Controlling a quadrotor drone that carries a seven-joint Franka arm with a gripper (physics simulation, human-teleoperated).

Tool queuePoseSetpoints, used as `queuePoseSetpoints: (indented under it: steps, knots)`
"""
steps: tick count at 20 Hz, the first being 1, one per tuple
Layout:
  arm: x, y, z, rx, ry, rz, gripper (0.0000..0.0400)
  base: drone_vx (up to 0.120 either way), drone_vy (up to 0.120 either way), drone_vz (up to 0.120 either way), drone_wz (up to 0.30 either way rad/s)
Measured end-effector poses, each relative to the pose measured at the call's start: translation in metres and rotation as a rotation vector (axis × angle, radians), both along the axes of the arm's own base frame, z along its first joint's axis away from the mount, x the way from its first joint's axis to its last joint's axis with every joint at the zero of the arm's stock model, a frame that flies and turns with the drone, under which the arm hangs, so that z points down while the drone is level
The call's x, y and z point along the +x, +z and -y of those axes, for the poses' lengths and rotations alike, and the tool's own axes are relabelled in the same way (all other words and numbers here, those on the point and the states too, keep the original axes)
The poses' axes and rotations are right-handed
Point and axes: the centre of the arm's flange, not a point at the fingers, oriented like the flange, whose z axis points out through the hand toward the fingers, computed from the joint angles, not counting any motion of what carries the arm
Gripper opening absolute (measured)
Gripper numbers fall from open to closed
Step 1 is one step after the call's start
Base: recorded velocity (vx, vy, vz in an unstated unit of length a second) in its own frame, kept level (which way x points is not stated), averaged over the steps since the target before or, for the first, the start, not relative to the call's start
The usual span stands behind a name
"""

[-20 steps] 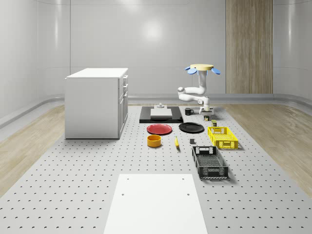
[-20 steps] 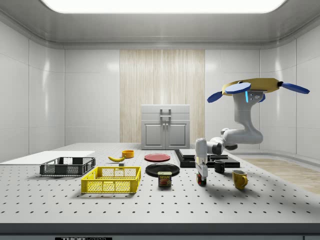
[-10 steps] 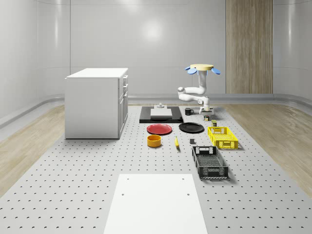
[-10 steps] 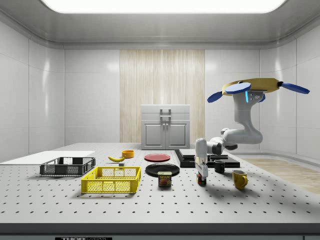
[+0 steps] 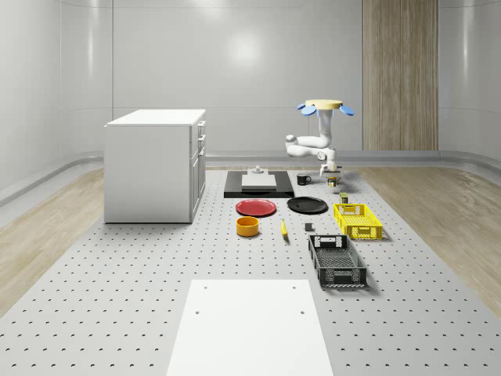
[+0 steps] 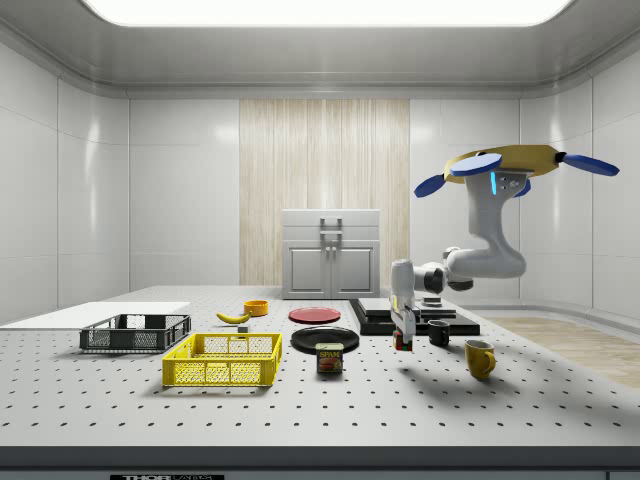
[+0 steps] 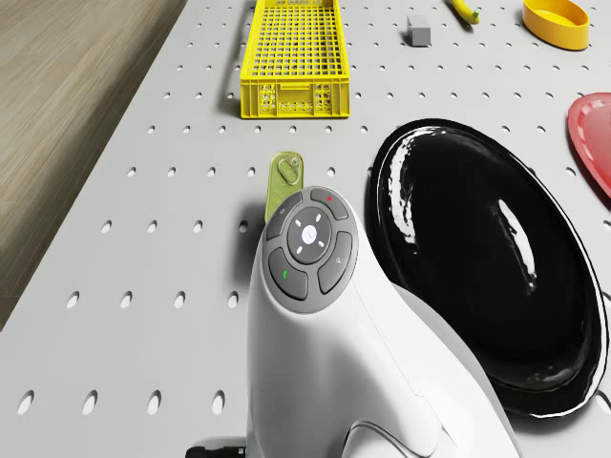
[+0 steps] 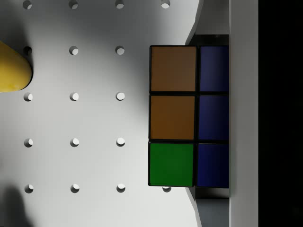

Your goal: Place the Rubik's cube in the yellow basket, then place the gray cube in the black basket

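Since a second ago your drone has climbed and taken the arm up with it, so the Rubik's cube that sat on the table now hangs clear of it, clamped in the gripper.

Nearest you in the side view, the yellow basket waits empty toward that view's left, well apart from the load; a small can stands between them. You are in the carry step of the first half of the task: next, bring the cube over that basket and lower it before letting go.

Up close in the wrist view, the cube shows orange, green and dark blue tiles, held square.

Farther off, the drone hovers over the table's mug end.
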Motion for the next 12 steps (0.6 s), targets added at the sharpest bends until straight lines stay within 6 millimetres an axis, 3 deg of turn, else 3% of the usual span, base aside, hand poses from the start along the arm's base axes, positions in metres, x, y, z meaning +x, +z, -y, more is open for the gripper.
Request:
queuePoseSetpoints:
  steps: [6, 8, 12]
  knots:
    - [0.0000, -0.0057, 0.0001, 0.000, 0.004, 0.000, 0.0288, 0.000, 0.000, 0.120, 0.000]
    - [0.0000, -0.0065, 0.0001, 0.000, 0.005, 0.000, 0.0288, 0.100, 0.000, 0.080, 0.000]
    - [0.0000, -0.0073, 0.0002, 0.000, 0.007, 0.000, 0.0288, 0.120, 0.000, 0.000, 0.000]
